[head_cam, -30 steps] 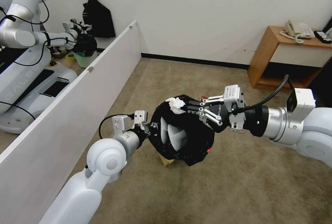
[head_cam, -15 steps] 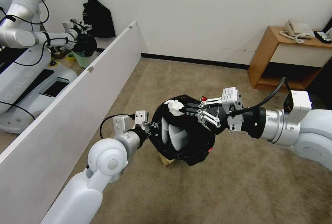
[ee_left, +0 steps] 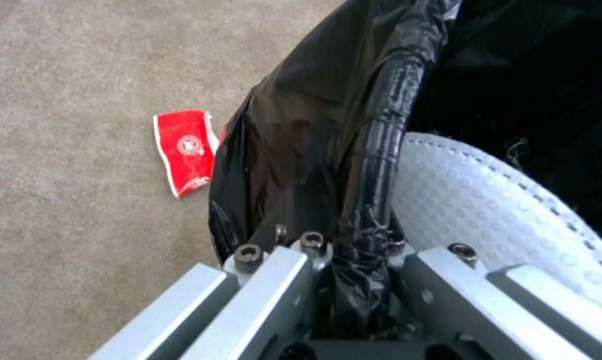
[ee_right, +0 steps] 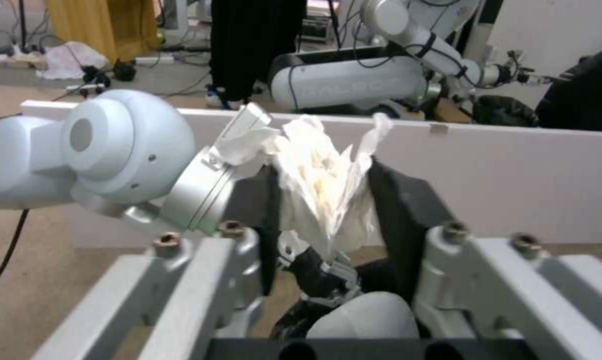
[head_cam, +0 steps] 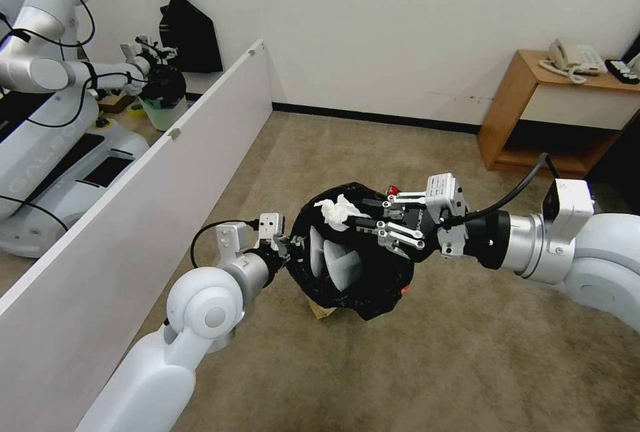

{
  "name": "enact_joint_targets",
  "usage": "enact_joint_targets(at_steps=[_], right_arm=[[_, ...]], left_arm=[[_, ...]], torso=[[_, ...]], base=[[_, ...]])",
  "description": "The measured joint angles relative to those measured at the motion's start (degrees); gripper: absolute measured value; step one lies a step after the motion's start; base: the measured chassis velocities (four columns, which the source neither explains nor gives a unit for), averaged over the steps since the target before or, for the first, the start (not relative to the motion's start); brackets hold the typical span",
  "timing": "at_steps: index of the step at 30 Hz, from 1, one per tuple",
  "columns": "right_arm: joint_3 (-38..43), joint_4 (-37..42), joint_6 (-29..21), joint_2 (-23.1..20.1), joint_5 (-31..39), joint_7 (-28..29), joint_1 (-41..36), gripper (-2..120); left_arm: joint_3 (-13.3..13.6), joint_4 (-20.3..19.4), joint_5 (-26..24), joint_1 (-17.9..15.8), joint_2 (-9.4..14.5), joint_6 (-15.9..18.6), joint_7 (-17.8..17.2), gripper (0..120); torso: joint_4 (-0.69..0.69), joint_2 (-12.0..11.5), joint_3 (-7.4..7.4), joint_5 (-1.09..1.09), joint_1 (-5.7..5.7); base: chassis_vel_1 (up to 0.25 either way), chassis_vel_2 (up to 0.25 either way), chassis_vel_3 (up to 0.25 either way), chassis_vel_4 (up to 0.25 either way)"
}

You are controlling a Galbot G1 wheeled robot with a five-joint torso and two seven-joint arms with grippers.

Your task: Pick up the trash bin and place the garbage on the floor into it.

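The left pincer (head_cam: 288, 244) is clamped on the bag-wrapped rim of the trash bin (head_cam: 360, 279), holding it above the floor (head_cam: 467, 352). White slippers (head_cam: 333, 260) lie inside. Over the bin's mouth, the right pincer (head_cam: 357, 224) releases a white tissue wad (head_cam: 337, 211). A red paper carton (ee_left: 184, 150) lies on the carpet beside the bin.

Head view looks steeply down from above and behind both arms. Both wrist views sit close behind their fingers; all three share the trash bin (head_cam: 350, 259).
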Motion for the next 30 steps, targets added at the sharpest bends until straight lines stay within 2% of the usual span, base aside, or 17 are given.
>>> enact_joint_targets(at_steps=[2, 4, 6, 7, 9, 11, 30], right_arm=[[0.0, 0.0, 0.0, -0.1, -0.1, -0.3, -0.1, 44], [0.1, -0.1, 0.0, -0.1, -0.2, -0.6, -0.1, 55], [0.1, -0.1, 0.0, -0.1, -0.2, -0.6, -0.1, 58], [0.1, -0.2, 0.1, -0.1, -0.3, -0.6, -0.1, 65], [0.1, -0.3, 0.1, 0.0, -0.4, -0.6, -0.2, 69], [0.0, -0.4, 0.1, 0.1, -0.5, -0.6, -0.1, 80], [-0.6, -0.9, 0.1, 0.5, -0.9, -0.5, -0.2, 84]], left_arm=[[-0.1, -0.1, 0.0, 0.0, 0.1, 0.0, 0.0, 0], [-0.2, -0.2, 0.0, 0.1, 0.2, 0.0, 0.1, 0], [-0.2, -0.2, 0.0, 0.1, 0.2, 0.0, 0.1, 0], [-0.4, -0.2, 0.0, 0.2, 0.2, 0.0, 0.2, 0], [-0.4, -0.3, 0.0, 0.2, 0.2, 0.0, 0.2, 0], [-0.6, -0.3, 0.0, 0.4, 0.2, 0.0, 0.3, 0], [-1.1, -0.5, 0.3, 1.1, -0.1, 0.0, 1.0, 0]], torso=[[0.0, 0.0, 0.0, 0.0, 0.0], [0.0, 0.0, 0.0, 0.0, 0.0], [0.0, 0.0, 0.0, 0.0, 0.0], [0.0, 0.0, 0.0, 0.0, 0.0], [0.0, 0.0, 0.0, 0.0, 0.0], [0.0, 0.0, 0.0, 0.0, 0.0], [0.0, 0.0, 0.0, 0.0, 0.0]], base=[[0.0, 0.0, 0.0, 0.0], [0.0, 0.0, 0.0, 0.0], [0.0, 0.0, 0.0, 0.0], [0.0, 0.0, 0.0, 0.0], [0.0, 0.0, 0.0, 0.0], [0.0, 0.0, 0.0, 0.0], [0.0, 0.0, 0.0, 0.0]])
